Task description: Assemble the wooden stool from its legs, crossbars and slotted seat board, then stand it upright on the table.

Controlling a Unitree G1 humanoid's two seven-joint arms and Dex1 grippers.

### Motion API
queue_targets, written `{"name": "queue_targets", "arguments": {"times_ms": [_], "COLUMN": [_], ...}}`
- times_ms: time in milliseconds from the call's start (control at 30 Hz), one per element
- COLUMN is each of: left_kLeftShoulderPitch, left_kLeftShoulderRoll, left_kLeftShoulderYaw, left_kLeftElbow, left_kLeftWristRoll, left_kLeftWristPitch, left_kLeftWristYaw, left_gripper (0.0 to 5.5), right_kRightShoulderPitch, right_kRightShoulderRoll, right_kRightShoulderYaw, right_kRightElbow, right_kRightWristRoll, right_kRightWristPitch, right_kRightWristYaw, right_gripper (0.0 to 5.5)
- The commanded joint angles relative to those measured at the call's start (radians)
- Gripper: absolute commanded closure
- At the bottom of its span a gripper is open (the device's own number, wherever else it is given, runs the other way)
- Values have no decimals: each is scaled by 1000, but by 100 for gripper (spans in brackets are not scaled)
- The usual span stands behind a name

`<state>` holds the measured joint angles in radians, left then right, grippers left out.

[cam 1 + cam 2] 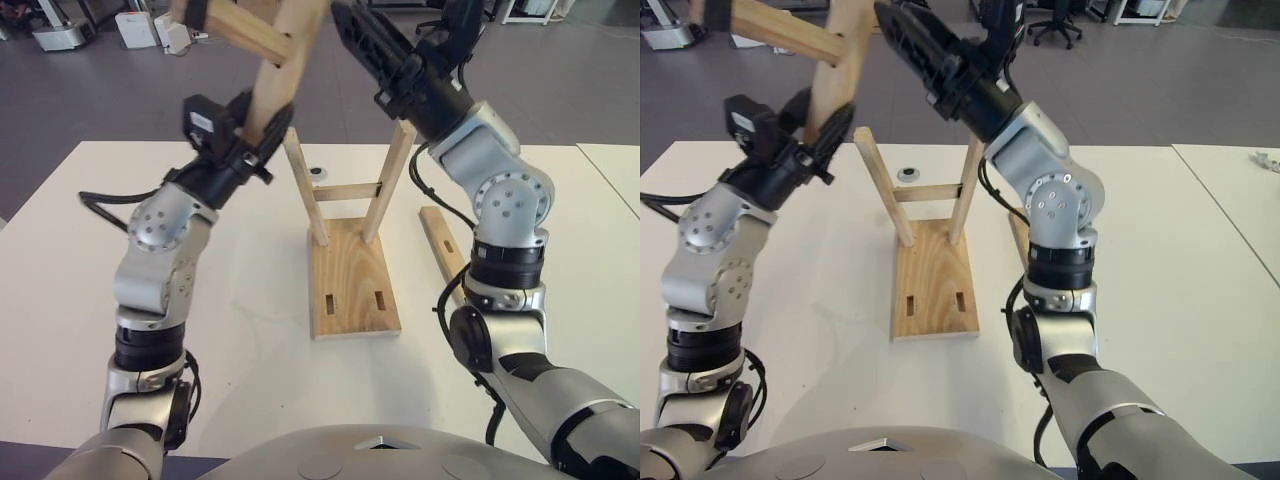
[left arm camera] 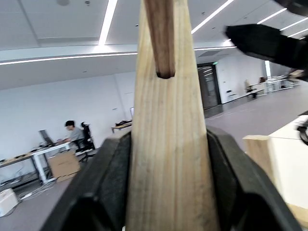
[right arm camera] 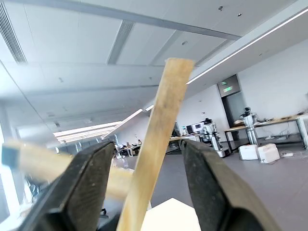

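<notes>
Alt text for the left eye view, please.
The left gripper holds a leg-and-crossbar frame raised above the table, with the open right gripper close beside it. Below, the seat board lies flat with two crossbar-joined legs standing at its far end; a loose bar lies to its right.

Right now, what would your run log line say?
left end effector: shut on raised leg | right end effector: open beside that leg | seat board: flat, two legs in, two slots empty | loose bar: on table
</notes>
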<state>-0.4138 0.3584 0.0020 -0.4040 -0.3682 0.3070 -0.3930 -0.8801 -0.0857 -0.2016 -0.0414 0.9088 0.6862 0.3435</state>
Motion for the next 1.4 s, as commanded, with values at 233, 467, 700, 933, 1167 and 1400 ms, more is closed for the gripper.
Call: {"name": "queue_targets", "arguments": {"times_ms": [233, 467, 700, 933, 1167, 1400], "left_kLeftShoulderPitch": [6, 70, 235, 370, 396, 397], "left_kLeftShoulderRoll": [19, 14, 80, 120, 117, 105], "left_kLeftShoulderYaw": [-81, -154, -190, -85, -52, -37], "left_kLeftElbow": [-40, -133, -153, -82, -59, -62], "left_kLeftWristRoll": [18, -16, 70, 175, 211, 226], "left_kLeftWristPitch": [-26, 15, 56, -22, -47, -42], "left_kLeftWristYaw": [-122, -183, -178, -108, -88, -78], "left_gripper": [348, 348, 244, 150, 150, 150], "right_kRightShoulderPitch": [-56, 236, 740, 973, 1031, 1039], "right_kRightShoulderRoll": [-40, -104, -113, -238, -298, -335], "right_kRightShoulderYaw": [-150, -197, -213, -275, -259, -247], "right_kRightElbow": [11, -250, -582, -580, -577, -567], "right_kRightWristRoll": [252, 513, 500, 440, 471, 571], "right_kRightWristPitch": [148, 255, 140, 90, 77, 47], "right_kRightWristYaw": [-160, -329, -562, -486, -479, -517], "right_gripper": [360, 436, 450, 450, 450, 450]}}
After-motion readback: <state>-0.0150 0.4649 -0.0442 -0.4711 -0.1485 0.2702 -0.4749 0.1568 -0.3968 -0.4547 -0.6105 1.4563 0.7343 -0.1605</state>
